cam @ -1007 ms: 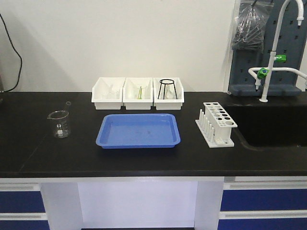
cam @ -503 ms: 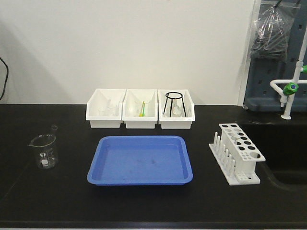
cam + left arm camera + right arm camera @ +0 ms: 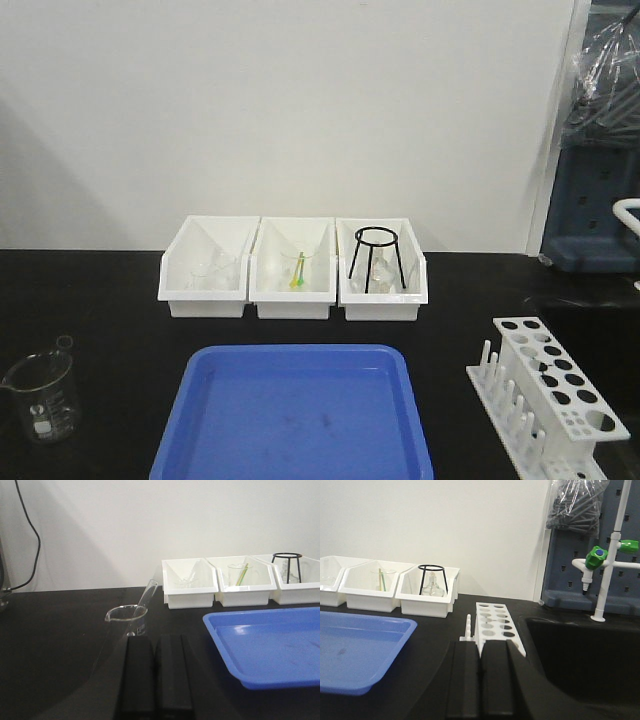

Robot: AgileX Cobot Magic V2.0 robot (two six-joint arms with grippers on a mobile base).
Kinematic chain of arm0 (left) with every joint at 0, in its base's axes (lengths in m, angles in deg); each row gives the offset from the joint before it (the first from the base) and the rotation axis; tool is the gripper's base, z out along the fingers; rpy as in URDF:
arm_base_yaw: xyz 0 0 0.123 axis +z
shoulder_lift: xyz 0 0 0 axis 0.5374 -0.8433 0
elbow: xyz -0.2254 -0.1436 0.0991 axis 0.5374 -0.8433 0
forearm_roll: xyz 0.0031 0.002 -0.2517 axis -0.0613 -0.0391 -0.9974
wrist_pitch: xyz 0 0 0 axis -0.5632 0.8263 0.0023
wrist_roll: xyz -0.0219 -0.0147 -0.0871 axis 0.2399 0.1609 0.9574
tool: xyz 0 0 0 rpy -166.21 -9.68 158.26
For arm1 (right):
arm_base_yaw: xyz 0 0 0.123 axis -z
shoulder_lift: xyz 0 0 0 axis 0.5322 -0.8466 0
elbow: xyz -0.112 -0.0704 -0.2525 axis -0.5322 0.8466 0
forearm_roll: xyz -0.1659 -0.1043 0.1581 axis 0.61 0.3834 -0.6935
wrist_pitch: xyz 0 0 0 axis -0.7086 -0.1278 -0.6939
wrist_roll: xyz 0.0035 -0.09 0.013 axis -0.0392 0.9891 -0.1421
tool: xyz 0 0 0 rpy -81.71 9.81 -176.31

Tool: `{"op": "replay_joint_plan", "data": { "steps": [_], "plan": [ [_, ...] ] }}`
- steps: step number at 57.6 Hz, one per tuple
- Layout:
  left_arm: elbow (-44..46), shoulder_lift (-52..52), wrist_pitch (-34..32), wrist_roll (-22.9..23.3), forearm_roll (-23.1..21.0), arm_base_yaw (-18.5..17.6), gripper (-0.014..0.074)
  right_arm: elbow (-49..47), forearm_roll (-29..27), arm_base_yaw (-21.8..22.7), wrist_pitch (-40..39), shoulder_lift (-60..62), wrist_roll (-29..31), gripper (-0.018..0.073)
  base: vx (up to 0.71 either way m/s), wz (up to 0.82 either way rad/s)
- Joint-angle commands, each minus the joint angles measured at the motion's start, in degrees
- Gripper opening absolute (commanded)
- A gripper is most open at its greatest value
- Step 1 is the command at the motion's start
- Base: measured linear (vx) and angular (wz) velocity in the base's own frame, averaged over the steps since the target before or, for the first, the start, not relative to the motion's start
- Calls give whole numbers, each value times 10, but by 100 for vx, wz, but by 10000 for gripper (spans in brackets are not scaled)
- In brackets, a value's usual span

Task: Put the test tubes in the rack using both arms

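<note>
One test tube (image 3: 146, 594) leans in a clear beaker (image 3: 127, 621) at the left of the black bench; its rim shows above the beaker (image 3: 45, 398) in the front view. My left gripper (image 3: 154, 642) sits just in front of that beaker, fingers pressed together with nothing between them. The white rack (image 3: 555, 400) with round holes and side pegs stands at the right, its holes bare. My right gripper (image 3: 480, 647) is shut and empty, low on the bench in front of the rack (image 3: 495, 622). Neither arm shows in the front view.
A flat blue tray (image 3: 300, 352) lies mid-bench between beaker and rack. Three white bins (image 3: 205, 300) line the back wall, holding glassware, a green-yellow stick and a black wire stand (image 3: 378, 258). A dark sink (image 3: 580, 655) and white tap (image 3: 605, 555) lie to the right.
The front view has closed in on the bench: the bins, tray, beaker and rack all look larger and sit lower in the frame. Nothing on the bench has shifted.
</note>
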Motion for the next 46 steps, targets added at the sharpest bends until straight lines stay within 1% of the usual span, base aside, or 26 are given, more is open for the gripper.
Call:
{"op": "replay_joint_plan", "data": {
  "steps": [1, 23, 46],
  "plan": [
    [15, 1, -50, 2, -4, 2, -4, 8, 2, 3, -45, 5, 2, -8, 30, -1],
    [15, 1, -50, 2, -4, 2, -4, 8, 2, 3, -45, 5, 2, -8, 24, -1],
    [15, 1, -50, 2, -4, 2, -4, 8, 2, 3, -45, 5, 2, -8, 12, -1]
  ]
}}
